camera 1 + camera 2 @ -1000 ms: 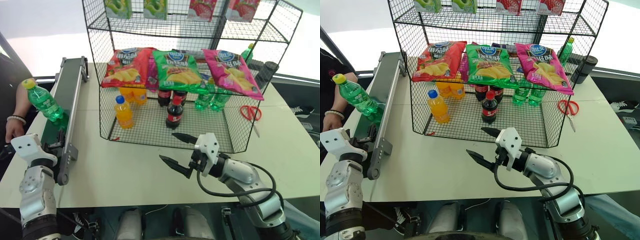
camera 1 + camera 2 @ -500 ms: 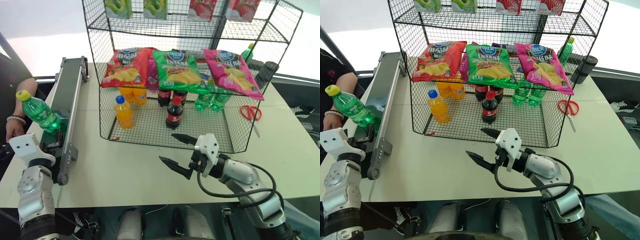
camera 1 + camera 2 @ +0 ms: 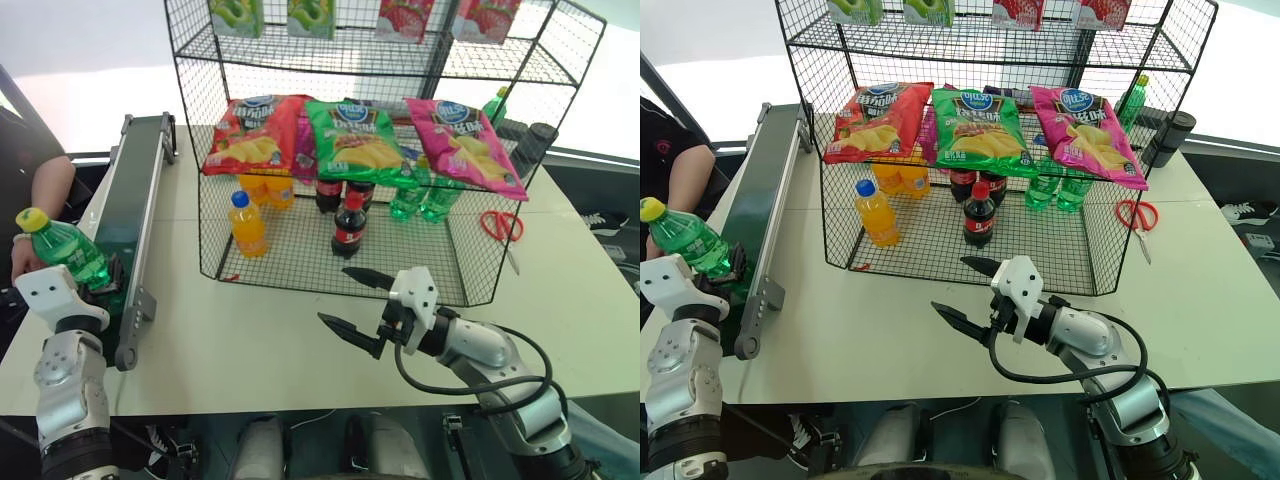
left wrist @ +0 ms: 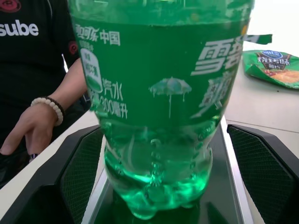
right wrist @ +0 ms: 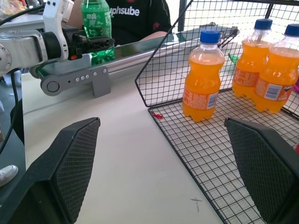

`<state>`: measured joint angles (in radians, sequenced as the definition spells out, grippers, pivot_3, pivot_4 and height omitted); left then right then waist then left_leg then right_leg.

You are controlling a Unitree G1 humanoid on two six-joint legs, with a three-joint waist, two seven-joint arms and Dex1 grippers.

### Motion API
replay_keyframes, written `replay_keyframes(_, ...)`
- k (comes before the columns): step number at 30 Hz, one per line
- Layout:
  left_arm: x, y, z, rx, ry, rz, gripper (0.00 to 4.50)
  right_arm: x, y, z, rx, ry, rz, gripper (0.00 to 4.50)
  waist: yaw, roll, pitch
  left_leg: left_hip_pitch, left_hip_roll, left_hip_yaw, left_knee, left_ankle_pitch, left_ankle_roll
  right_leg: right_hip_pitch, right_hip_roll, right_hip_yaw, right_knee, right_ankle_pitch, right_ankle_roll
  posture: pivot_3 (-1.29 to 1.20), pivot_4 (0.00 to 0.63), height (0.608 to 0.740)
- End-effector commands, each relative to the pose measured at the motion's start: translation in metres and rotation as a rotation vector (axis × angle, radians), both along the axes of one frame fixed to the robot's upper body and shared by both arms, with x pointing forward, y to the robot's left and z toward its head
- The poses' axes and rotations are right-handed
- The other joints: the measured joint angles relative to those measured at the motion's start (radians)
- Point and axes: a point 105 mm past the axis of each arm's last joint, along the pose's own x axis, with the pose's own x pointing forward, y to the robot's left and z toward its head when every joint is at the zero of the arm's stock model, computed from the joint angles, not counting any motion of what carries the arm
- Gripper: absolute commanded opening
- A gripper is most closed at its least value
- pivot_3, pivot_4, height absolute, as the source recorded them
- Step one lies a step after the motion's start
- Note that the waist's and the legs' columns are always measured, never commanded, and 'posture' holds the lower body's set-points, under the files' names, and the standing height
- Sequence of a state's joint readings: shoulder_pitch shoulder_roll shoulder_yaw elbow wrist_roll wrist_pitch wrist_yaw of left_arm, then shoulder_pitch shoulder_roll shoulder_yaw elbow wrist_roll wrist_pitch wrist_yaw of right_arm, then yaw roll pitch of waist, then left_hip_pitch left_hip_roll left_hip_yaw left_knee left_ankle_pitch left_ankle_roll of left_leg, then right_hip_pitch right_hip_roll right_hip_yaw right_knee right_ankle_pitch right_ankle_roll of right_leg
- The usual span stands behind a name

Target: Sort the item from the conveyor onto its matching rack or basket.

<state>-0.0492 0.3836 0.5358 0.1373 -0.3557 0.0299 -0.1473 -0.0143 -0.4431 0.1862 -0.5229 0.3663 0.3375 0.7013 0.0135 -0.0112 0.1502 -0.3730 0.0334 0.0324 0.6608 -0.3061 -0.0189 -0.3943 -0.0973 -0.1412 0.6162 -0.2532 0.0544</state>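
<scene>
The green soda bottle (image 3: 62, 249) stands upright at the near end of the conveyor (image 3: 130, 215), sitting between the wide-spread fingers of the left gripper (image 4: 154, 186), which has not closed on it. The right gripper (image 3: 355, 300) hangs empty over the table (image 3: 260, 330), jaws spread wide, just in front of the black wire rack (image 3: 400, 150).

Three chip bags (image 3: 360, 140), perhaps three orange-drink bottles (image 3: 247, 224), three cola bottles (image 3: 348, 225).
</scene>
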Motion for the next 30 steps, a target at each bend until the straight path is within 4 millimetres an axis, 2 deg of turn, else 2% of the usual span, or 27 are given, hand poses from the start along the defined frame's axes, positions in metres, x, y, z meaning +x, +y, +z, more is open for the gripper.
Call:
replay_keyframes(1,-0.005,0.008,0.018,0.053,-0.050,0.028,4.25,-0.002,0.000,0.007,0.020,-0.032,0.010,4.48,0.000,0.000,0.000,0.000,0.000,0.000,0.000,0.000,0.000,0.000,0.000,0.000,0.000,0.000,0.000,0.00,0.150,0.735)
replay_keyframes(3,-0.005,0.008,0.018,0.054,-0.051,0.029,3.66,-0.002,0.001,0.007,0.021,-0.032,0.010,4.50,0.000,0.000,0.000,0.000,0.000,0.000,0.000,0.000,0.000,0.000,0.000,0.000,0.000,0.000,0.000,0.00,0.150,0.735)
replay_keyframes(5,-0.006,0.008,0.018,0.055,-0.050,0.029,2.84,-0.003,0.001,0.008,0.021,-0.032,0.010,4.50,0.002,0.000,0.000,0.000,0.000,0.000,0.000,0.000,0.000,0.000,0.000,0.000,0.000,0.000,0.000,0.00,0.150,0.735)
replay_keyframes(7,-0.005,0.007,0.019,0.060,-0.048,0.023,2.81,-0.003,0.002,0.008,0.021,-0.033,0.009,4.50,0.001,0.000,0.000,0.000,0.000,0.000,0.000,0.000,0.000,0.000,0.000,0.000,0.000,0.000,0.000,0.00,0.150,0.735)
replay_keyframes(13,0.001,-0.013,0.044,0.091,-0.117,-0.107,2.81,0.002,-0.004,0.011,0.015,-0.056,-0.026,4.50,0.001,-0.002,0.002,-0.001,0.000,-0.001,0.000,0.000,0.000,-0.001,0.000,0.000,-0.001,0.000,0.000,0.00,0.150,0.735)
replay_keyframes(17,0.008,-0.051,0.065,0.147,-0.147,-0.327,2.81,0.009,-0.014,0.017,0.011,-0.085,-0.060,4.50,0.001,-0.005,0.004,-0.002,0.000,-0.001,0.000,0.000,0.000,-0.001,0.000,-0.001,-0.001,0.000,0.000,0.00,0.150,0.735)
replay_keyframes(19,0.010,-0.074,0.068,0.180,-0.129,-0.462,2.81,0.007,-0.014,0.022,0.017,-0.086,-0.046,4.50,0.000,-0.004,0.005,-0.002,0.000,-0.001,0.000,0.000,0.000,-0.001,0.000,-0.001,-0.002,0.000,0.000,0.00,0.150,0.735)
replay_keyframes(24,0.008,-0.142,0.063,0.214,-0.062,-0.840,2.81,0.007,-0.011,0.036,0.057,-0.090,-0.030,4.50,0.000,0.000,0.007,-0.002,0.000,0.000,-0.001,0.000,0.000,-0.001,0.000,-0.001,-0.002,0.000,0.000,0.00,0.150,0.735)
replay_keyframes(28,0.004,-0.205,0.050,0.255,-0.018,-1.151,2.81,0.008,-0.007,0.041,0.061,-0.099,-0.020,4.50,0.001,0.001,0.008,-0.001,0.000,0.000,-0.004,0.000,0.000,-0.001,0.001,-0.001,-0.002,0.000,-0.001,0.00,0.150,0.735)
replay_keyframes(30,0.005,-0.230,0.046,0.270,-0.028,-1.262,2.81,0.008,-0.004,0.041,0.061,-0.099,-0.010,4.50,0.002,0.001,0.008,-0.001,0.000,0.000,-0.004,0.000,0.000,-0.002,0.001,-0.001,-0.002,0.000,-0.001,0.00,0.150,0.735)
